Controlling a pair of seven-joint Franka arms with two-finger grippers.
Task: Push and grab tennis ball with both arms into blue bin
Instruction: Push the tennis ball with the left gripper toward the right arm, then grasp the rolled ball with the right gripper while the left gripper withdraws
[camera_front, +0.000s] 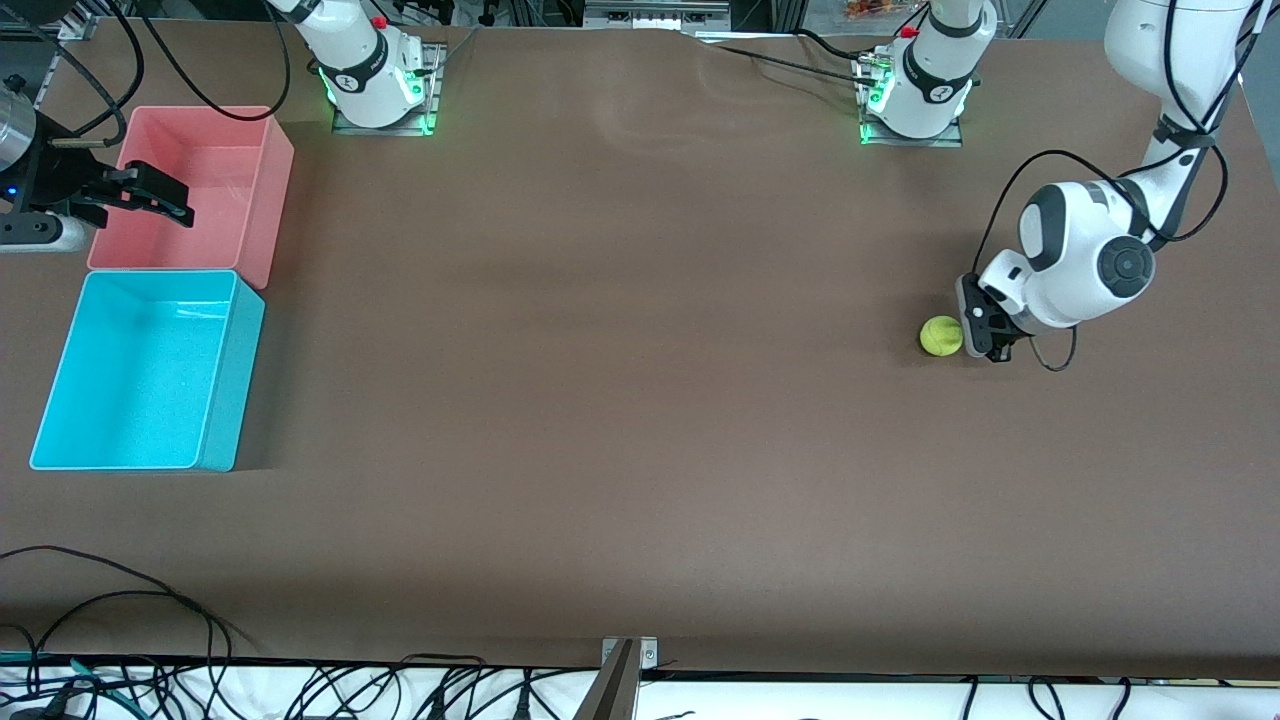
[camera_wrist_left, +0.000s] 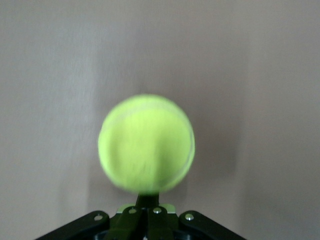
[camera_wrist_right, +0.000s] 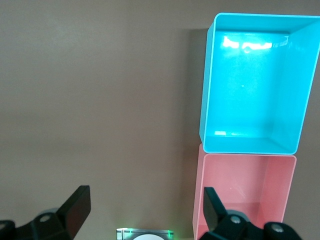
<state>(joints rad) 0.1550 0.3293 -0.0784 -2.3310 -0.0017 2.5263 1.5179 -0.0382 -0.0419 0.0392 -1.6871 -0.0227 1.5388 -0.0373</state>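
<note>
A fuzzy yellow-green ball (camera_front: 941, 336) with a pale curved seam sits on the brown table (camera_front: 640, 400) toward the left arm's end, well apart from the 2 bins at the right arm's end. The left gripper (camera_front: 985, 335) is down at table level just beside the ball, on the side away from the bins; whether it touches the ball cannot be told from the front. The left wrist view shows the ball (camera_wrist_left: 146, 144), blurred, its seam curving near the rim, sitting right at the tip of the left gripper (camera_wrist_left: 145, 212), whose fingers appear pressed together in a narrow dark stem under the ball. The front view alone shows the blue bin (camera_front: 60, 400) lying nearer the camera than the pink bin (camera_front: 270, 200), the 2 touching end to end, and the right gripper (camera_front: 150, 198) hanging over the pink bin's edge. The right wrist view looks straight down into both: the blue bin (camera_wrist_right: 207, 100) with a glossy highlight on its floor, the pink bin (camera_wrist_right: 197, 200) abutting it, and the right gripper (camera_wrist_right: 145, 212) with its 2 black fingers (camera_wrist_right: 77, 205) spread wide, holding nothing, bare table between them
</note>
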